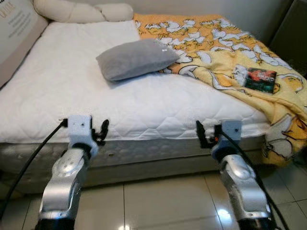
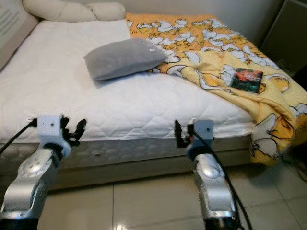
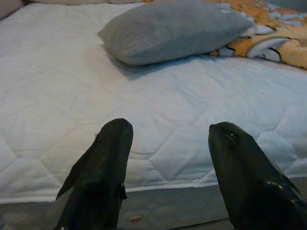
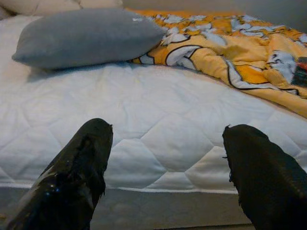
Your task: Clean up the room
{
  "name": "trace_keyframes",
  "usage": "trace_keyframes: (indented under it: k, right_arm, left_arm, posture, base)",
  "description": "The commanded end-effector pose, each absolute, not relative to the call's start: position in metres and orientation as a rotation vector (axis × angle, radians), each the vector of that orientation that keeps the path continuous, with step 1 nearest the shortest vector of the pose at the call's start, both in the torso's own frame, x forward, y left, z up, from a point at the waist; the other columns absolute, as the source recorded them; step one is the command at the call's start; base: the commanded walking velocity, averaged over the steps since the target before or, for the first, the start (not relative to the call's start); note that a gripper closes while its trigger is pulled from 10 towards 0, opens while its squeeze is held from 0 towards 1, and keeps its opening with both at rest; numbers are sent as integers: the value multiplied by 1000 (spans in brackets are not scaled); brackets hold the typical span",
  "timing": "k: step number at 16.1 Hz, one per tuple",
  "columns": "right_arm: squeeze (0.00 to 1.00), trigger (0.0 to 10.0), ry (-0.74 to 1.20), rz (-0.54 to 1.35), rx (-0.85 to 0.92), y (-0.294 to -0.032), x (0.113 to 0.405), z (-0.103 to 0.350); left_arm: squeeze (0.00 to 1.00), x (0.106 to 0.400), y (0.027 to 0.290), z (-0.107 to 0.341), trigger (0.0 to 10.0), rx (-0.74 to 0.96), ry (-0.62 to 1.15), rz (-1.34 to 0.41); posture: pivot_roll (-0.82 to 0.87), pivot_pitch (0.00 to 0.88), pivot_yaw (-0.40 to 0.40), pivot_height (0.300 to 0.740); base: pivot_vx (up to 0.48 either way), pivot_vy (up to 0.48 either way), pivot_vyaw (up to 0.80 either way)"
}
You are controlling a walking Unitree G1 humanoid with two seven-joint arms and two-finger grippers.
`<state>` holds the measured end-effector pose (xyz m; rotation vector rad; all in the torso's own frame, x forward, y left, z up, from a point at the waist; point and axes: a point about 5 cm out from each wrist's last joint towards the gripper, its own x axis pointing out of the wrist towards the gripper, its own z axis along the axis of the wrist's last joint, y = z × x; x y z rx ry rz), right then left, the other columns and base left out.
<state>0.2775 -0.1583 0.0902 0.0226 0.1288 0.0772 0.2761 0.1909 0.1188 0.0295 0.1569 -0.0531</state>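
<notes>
Head-mounted stereo eyes look down across the bed (image 1: 144,110) from its foot, while both wrist cameras peer low over the mattress edge, all sharing the grey pillow (image 2: 122,58).

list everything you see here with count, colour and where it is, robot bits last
quilted mattress: one, white, across the bed frame
soft rectangular pillow: one, grey, mid-mattress, its right end on the blanket's edge
cartoon-print blanket: one, yellow-orange with white figures, bunched over the mattress's right side, draping off the corner
flat book-like item: one, dark cover, lying on the blanket
bolster cushions: two, cream, at the head of the bed
glossy floor tiles: beige, below the bed
left pincer: black fingers open, at the mattress's near edge
right pincer: black fingers open, at the near edge
</notes>
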Motion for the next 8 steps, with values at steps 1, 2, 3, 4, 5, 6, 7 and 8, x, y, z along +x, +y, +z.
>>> trace_keyframes:
  k: [1, 2, 3, 4, 5, 6, 7, 8]
  right_arm:
    - [0, 10000, 132, 100, 13, -154, 277, 90]
    - [0, 10000, 135, 84, 18, -155, 278, 90]
    - [0, 10000, 139, 79, 28, -155, 278, 89]
    - [0, 10000, 147, 79, 41, -155, 278, 88]
    - [0, 10000, 149, 81, 43, -155, 278, 88]
    - [0, 10000, 146, 79, 35, -155, 278, 88]
    - [0, 10000, 142, 77, 24, -155, 278, 89]
    - [0, 10000, 141, 77, 22, -155, 279, 89]
  left_arm:
    - [0, 275, 195, 117, 10000, 32, 166, -44]
    - [0, 275, 194, 117, 10000, 38, 165, -49]
    - [0, 275, 194, 117, 10000, 39, 164, -50]
    - [0, 275, 194, 117, 10000, 40, 163, -50]
    - [0, 275, 195, 117, 10000, 42, 163, -50]
    - [0, 275, 195, 117, 10000, 42, 162, -50]
    - [0, 276, 195, 117, 10000, 43, 161, -50]
    - [0, 276, 195, 118, 10000, 43, 161, -50]
  posture:
    - [4, 0, -18, 740]
    - [4, 0, -19, 740]
    - [4, 0, -19, 740]
    - [4, 0, -19, 740]
    - [4, 0, -19, 740]
    - [6, 0, -20, 740]
    - [7, 0, -19, 740]
    - [8, 0, -19, 740]
  base:
    - [270, 0, 769]
    - [274, 0, 450]
    - [281, 0, 400]
    - [285, 0, 0]
    - [285, 0, 0]
    - [296, 0, 0]
    - [292, 0, 0]
    - [300, 0, 0]
